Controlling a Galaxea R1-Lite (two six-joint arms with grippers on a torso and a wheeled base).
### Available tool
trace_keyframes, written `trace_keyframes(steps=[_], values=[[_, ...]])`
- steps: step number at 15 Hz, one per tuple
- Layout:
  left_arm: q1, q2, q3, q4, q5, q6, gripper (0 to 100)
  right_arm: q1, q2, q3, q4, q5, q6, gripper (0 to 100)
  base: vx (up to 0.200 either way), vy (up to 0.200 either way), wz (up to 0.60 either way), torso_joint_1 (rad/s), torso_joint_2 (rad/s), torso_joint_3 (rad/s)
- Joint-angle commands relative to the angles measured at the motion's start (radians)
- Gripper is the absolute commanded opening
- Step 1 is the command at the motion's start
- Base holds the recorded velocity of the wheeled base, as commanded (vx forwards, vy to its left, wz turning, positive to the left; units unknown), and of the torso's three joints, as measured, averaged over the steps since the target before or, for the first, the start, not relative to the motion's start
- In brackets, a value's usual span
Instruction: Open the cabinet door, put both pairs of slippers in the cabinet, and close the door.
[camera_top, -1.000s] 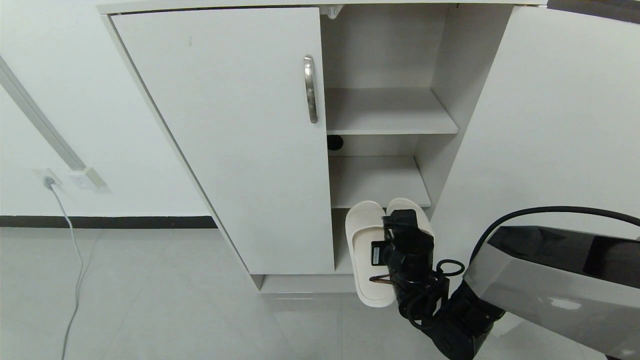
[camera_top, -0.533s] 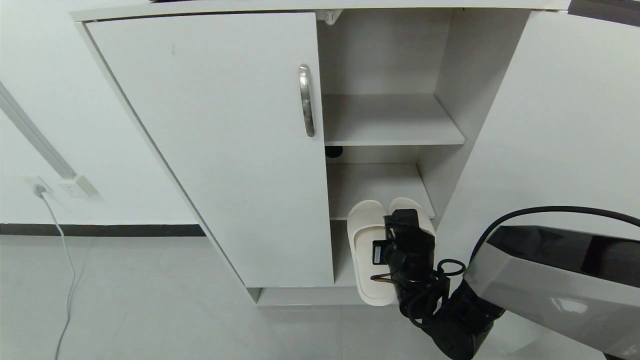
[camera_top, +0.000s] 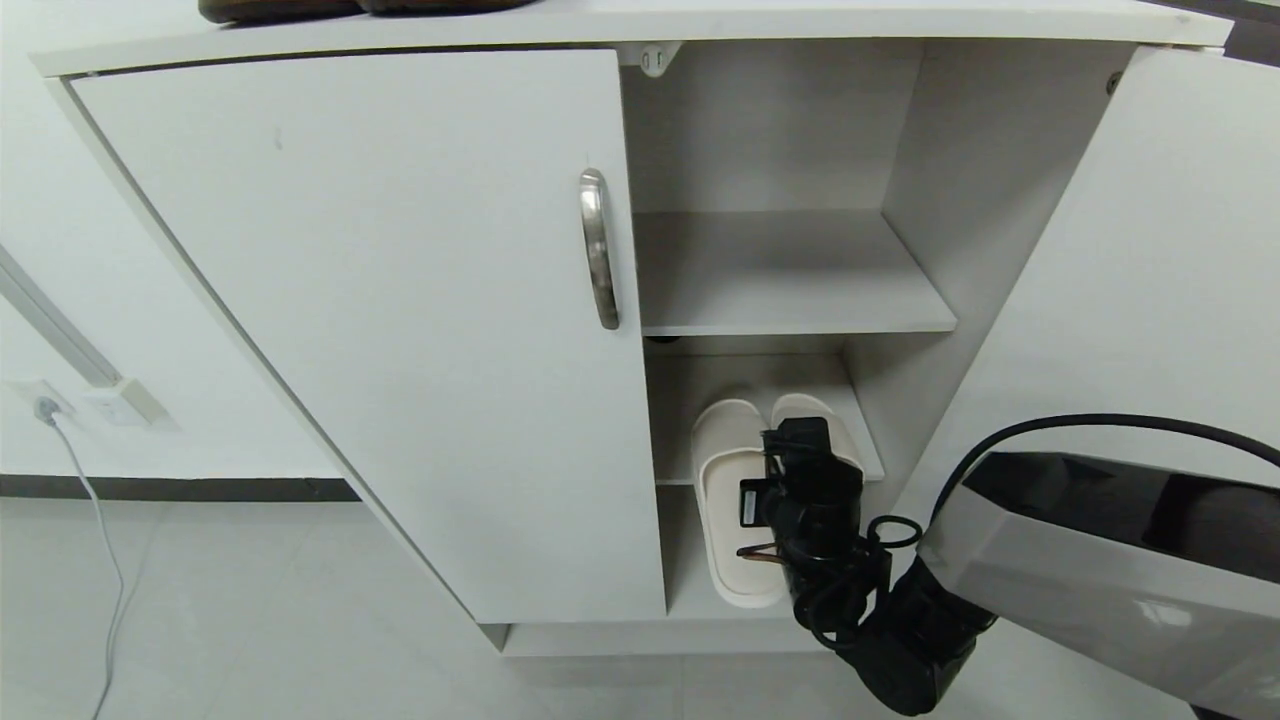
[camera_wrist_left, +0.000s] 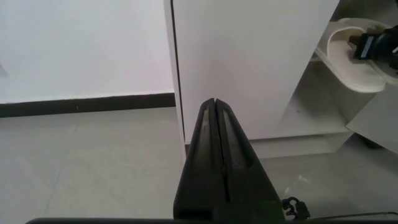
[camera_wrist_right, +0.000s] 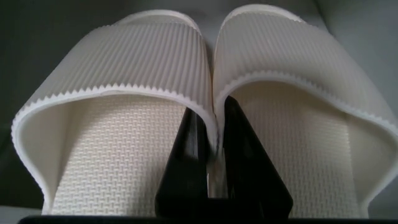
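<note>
Your cabinet (camera_top: 960, 180) stands with its left door (camera_top: 380, 330) shut, its bar handle (camera_top: 598, 250) right at the edge of the open bay. The right door (camera_top: 1150, 260) is swung wide, so the bay is bounded by the shut door's edge on one side and the inner wall on the other. The upper shelf (camera_top: 780, 275) is bare. Below it, the white slippers (camera_top: 725, 500) hang as a pair in front of the middle shelf (camera_top: 740, 385): toes over its surface, heels dropping past its front edge across the bottom compartment (camera_top: 683, 560). You cannot tell whether the toes touch the shelf. The left slipper sits just beside the shut door's edge, with little room there. Your right gripper (camera_wrist_right: 216, 121) has its fingers (camera_wrist_right: 186, 162) pinching the two slippers' inner sides together. Your left gripper (camera_wrist_left: 214, 106) hangs over open floor (camera_wrist_left: 93, 162) in front of the shut door, jaws pressed together. Something dark (camera_top: 280, 8) lies on the cabinet top.
</note>
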Motion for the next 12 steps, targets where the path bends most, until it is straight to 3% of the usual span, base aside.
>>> trace_keyframes(steps=[1,3,7,12], values=[[0.000,0.000,0.000,0.000,0.001,-0.002,0,-0.023,0.052,-0.072,0.016,0.018,-0.001,0,0.000,0.000,0.00,0.000,0.00,0.000],[0.000,0.000,0.000,0.000,0.001,-0.002,0,-0.044,0.073,-0.157,0.119,0.029,0.008,0,0.000,0.000,0.00,0.000,0.00,0.000],[0.000,0.002,0.000,0.000,0.001,-0.002,0,-0.089,0.104,-0.283,0.215,0.096,0.008,0,0.000,0.000,0.00,0.000,0.00,0.000],[0.000,0.000,0.000,0.000,0.006,-0.003,0,-0.125,0.127,-0.458,0.343,0.105,0.007,0,0.000,0.000,0.00,0.000,0.00,0.000]])
